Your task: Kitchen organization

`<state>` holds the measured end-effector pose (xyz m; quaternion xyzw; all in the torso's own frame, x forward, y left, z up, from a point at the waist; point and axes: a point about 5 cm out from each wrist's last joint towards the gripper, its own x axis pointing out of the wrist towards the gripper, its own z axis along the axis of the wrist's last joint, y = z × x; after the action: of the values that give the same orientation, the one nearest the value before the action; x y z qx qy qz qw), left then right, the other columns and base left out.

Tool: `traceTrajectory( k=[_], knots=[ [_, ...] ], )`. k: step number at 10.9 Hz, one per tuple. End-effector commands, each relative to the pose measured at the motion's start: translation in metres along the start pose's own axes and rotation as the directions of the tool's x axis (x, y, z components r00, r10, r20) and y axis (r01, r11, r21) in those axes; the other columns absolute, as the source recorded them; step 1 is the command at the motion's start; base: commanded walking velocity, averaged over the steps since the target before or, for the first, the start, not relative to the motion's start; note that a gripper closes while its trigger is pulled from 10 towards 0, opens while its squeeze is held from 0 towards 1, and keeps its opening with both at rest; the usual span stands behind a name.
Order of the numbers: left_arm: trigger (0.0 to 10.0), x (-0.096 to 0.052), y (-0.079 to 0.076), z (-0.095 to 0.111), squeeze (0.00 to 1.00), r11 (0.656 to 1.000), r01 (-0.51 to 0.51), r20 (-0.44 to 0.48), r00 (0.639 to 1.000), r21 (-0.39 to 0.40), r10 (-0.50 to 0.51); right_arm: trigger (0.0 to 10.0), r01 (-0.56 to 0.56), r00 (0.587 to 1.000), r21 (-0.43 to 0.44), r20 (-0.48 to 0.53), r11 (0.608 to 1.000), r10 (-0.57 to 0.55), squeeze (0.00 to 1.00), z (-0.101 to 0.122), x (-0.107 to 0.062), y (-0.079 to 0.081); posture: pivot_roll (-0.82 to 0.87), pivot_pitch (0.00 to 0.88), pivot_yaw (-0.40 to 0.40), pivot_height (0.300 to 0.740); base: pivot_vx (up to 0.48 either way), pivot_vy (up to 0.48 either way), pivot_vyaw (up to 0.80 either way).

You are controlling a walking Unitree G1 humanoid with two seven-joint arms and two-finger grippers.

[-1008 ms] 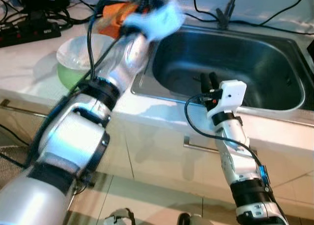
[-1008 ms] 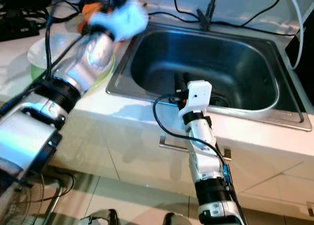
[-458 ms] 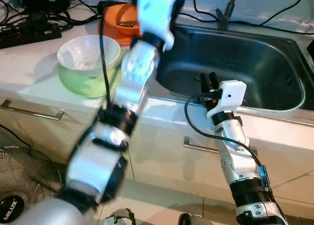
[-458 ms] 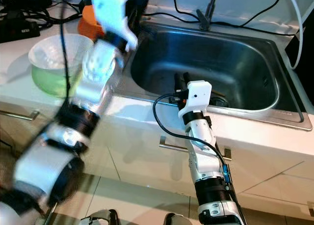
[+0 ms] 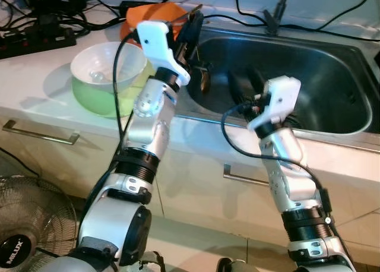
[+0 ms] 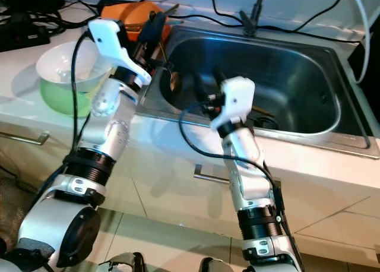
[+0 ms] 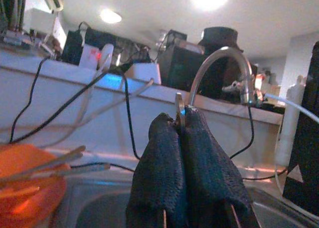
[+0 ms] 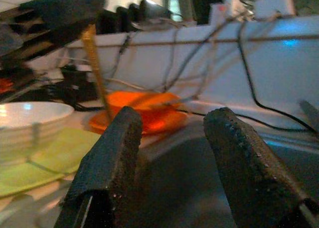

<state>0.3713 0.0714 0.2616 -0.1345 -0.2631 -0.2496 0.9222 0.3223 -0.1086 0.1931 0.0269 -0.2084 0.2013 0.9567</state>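
A pale counter (image 5: 41, 76) runs across the scene, with a steel sink (image 5: 332, 82) set into it on the robot's right. Just beside the sink's left rim stands a green plate (image 5: 101, 94) with a white bowl (image 5: 107, 61) on it. Behind them, near the sink's back left corner, sits an orange dish (image 5: 151, 16) with thin sticks lying across it. A black power strip (image 5: 35, 40) and a tangle of dark cables (image 5: 89, 13) lie at the far left of the counter. More cables trail along the back edge behind the sink.
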Motion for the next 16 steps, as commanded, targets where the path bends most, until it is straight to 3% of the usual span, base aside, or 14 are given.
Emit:
traceTrajectory(
  k=[1, 2, 3, 5, 7, 13, 16],
  knots=[
    [10.0, 0.002, -0.002, 0.004, 0.00, 1.000, 0.017, 0.008, 1.000, -0.014, -0.017, 10.0, -0.036, 0.999, 0.005, 0.007, 0.999, 0.036, 1.00, 0.005, 0.002, 0.003, 0.03, 0.080, 0.020, 0.740, 0.000, 0.000, 0.00],
    [10.0, 0.002, -0.002, 0.004, 0.00, 1.000, 0.020, 0.005, 1.000, -0.022, -0.020, 10.0, -0.065, 0.998, 0.000, 0.003, 0.998, 0.065, 1.00, 0.006, 0.002, 0.006, 0.03, 0.085, 0.024, 0.740, 0.000, 0.000, 0.00],
    [10.0, 0.002, -0.002, 0.005, 0.00, 0.999, 0.024, 0.002, 1.000, -0.042, -0.024, 10.0, -0.137, 0.990, -0.007, -0.018, 0.991, 0.136, 0.00, 0.005, -0.001, 0.013, 0.03, 0.088, 0.026, 0.740, 0.000, 0.000, 0.00],
    [10.0, 0.002, -0.005, 0.003, 0.00, 0.992, 0.057, -0.016, 0.998, -0.112, -0.059, 10.0, -0.152, 0.988, -0.027, -0.027, 0.988, 0.152, 0.00, 0.003, -0.001, 0.018, 0.03, 0.095, 0.031, 0.740, 0.000, 0.000, 0.00],
    [10.0, 0.002, -0.011, 0.001, 0.00, 0.988, 0.096, -0.036, 0.994, -0.120, -0.101, 10.0, -0.179, 0.983, -0.036, -0.039, 0.983, 0.177, 0.00, -0.001, -0.002, 0.027, 0.04, 0.099, 0.036, 0.740, 0.000, 0.000, 0.00],
    [10.0, -0.002, -0.027, -0.003, 0.00, 0.963, 0.194, -0.081, 0.974, -0.189, -0.212, 10.0, -0.067, 0.997, -0.101, -0.046, 0.993, 0.063, 0.00, -0.004, 0.005, 0.026, 0.05, 0.103, 0.041, 0.740, 0.000, 0.000, 0.00],
    [10.0, -0.004, -0.030, -0.004, 0.00, 0.955, 0.215, -0.087, 0.968, -0.204, -0.236, 10.0, -0.062, 0.997, -0.109, -0.055, 0.992, 0.056, 0.00, -0.007, 0.009, 0.026, 0.05, 0.101, 0.042, 0.740, 0.000, 0.000, 0.00]
  ],
)
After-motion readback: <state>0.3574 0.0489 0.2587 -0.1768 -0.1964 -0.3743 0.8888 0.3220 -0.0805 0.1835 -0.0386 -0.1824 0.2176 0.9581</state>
